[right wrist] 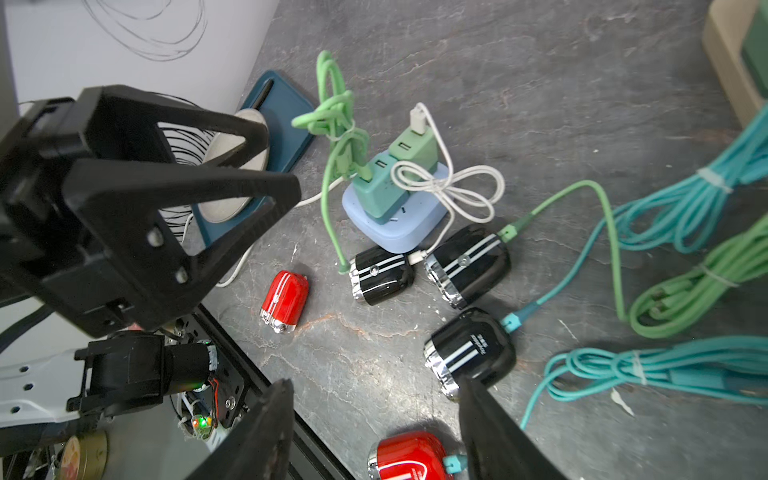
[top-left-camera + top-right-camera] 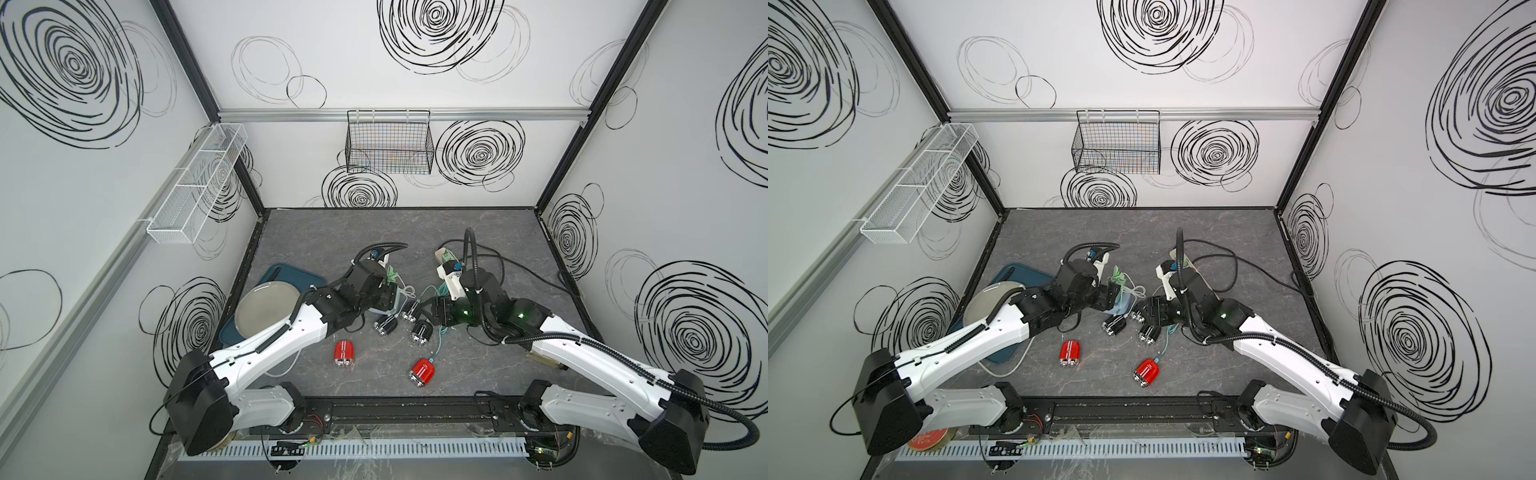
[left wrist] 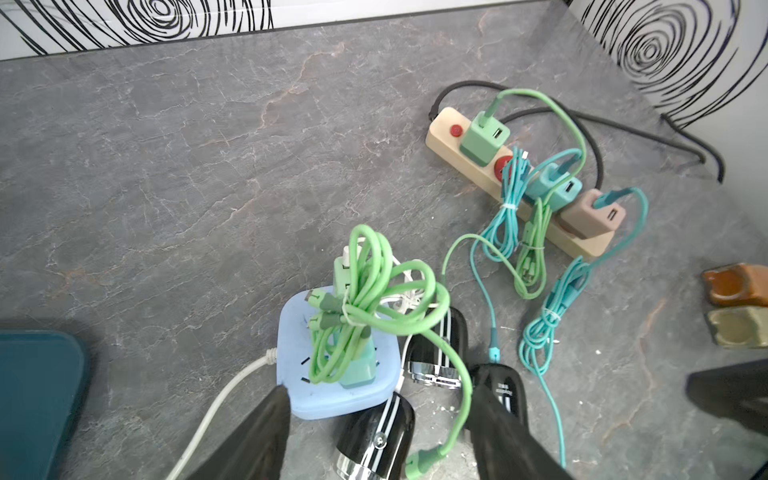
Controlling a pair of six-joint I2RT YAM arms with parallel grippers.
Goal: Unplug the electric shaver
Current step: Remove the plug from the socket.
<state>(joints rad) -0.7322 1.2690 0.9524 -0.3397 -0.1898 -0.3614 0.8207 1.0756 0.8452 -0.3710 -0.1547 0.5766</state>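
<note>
Three black shavers lie in a cluster mid-table, seen in both top views point(image 2: 385, 325) point(image 2: 1115, 325). My left gripper point(image 3: 380, 386) hangs open over one black shaver point(image 3: 374, 440), which has a white cable at its rear. A loose green plug point(image 3: 419, 463) lies by its chrome head. Just beyond sits the blue power cube point(image 3: 336, 399). My right gripper point(image 1: 376, 386) is open above bare table. A red shaver point(image 1: 409, 457) with a teal plug point(image 1: 455, 461) lies near it, and one finger overlaps a black shaver point(image 1: 469, 353) on a teal cable. A second red shaver point(image 1: 286, 301) has no cable.
A beige power strip point(image 3: 440, 137) with three chargers and bundled green and teal cables point(image 3: 536, 340) lies to the right rear. A teal tray point(image 2: 282, 274) with a grey plate point(image 2: 266, 309) sits at the left. Wire baskets point(image 2: 388, 143) hang on the walls.
</note>
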